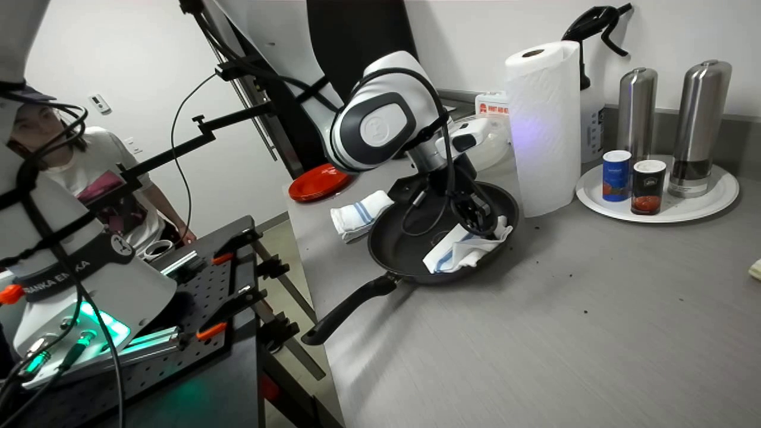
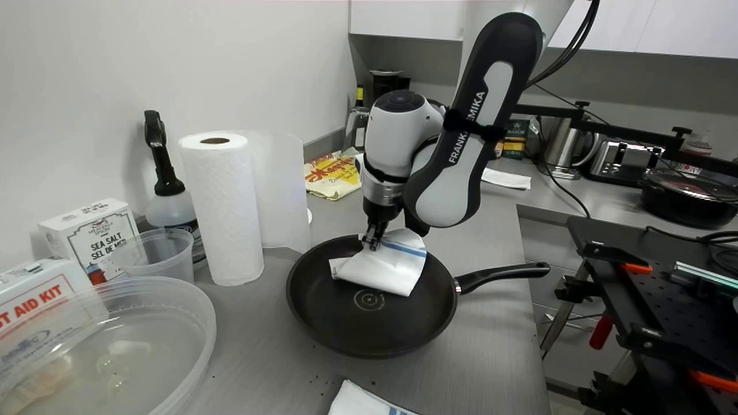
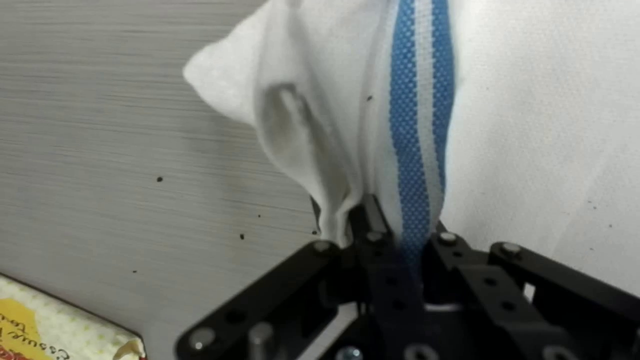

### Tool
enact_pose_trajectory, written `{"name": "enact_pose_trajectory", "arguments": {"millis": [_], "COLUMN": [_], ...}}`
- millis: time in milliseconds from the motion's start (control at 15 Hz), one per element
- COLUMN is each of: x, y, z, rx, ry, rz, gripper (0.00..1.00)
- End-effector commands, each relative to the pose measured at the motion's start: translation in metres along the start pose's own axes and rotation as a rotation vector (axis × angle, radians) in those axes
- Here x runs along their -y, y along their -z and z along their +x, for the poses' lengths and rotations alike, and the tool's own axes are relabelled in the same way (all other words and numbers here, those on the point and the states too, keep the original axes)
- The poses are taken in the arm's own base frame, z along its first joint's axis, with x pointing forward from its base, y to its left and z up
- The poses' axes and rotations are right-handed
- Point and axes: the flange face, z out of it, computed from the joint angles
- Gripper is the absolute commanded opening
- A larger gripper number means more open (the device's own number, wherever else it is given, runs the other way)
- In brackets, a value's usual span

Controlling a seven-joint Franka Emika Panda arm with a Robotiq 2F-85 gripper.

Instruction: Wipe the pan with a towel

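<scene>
The black frying pan [image 1: 410,252] sits on the grey counter, and it shows in both exterior views [image 2: 369,334]. The white towel with blue stripes [image 2: 392,268] is bunched over the pan's inside, near the rim; it also shows in an exterior view [image 1: 461,252]. My gripper [image 2: 373,236] points down over the pan and is shut on the towel. In the wrist view the towel [image 3: 525,125] runs between the fingers [image 3: 400,220] and hides the pan. I cannot tell how firmly the towel touches the pan floor.
A second striped folded cloth [image 1: 361,214] lies beside the pan. A tall paper roll [image 1: 544,131] stands close to the pan. A red plate, a clear plastic tub [image 2: 190,357] and a white plate with shakers [image 1: 722,193] stand around. The pan handle [image 2: 504,275] points toward the counter edge.
</scene>
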Motion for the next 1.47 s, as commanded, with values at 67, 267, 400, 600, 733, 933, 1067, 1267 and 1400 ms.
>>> {"name": "enact_pose_trajectory", "arguments": {"millis": [67,267,400,600,733,933,1067,1267,1400], "x": [0.008,0.02,0.03,0.047,0.06,0.078,0.088,0.097,0.099], "y": [-0.006,-0.006,-0.006,-0.001,0.005,0.015,0.019,0.023,0.025], "z": [-0.001,-0.006,-0.008,-0.009,-0.008,-0.003,-0.001,-0.001,0.001], "rx": [0.039,0.072,0.097,0.133,0.147,0.16,0.172,0.189,0.202], "ry": [-0.07,-0.101,-0.119,-0.139,-0.148,-0.158,-0.169,-0.188,-0.206], "rz": [0.033,0.07,0.102,0.154,0.19,0.245,0.275,0.31,0.33], "gripper": [0.03,0.03,0.03,0.03,0.03,0.03,0.03,0.03,0.03]}}
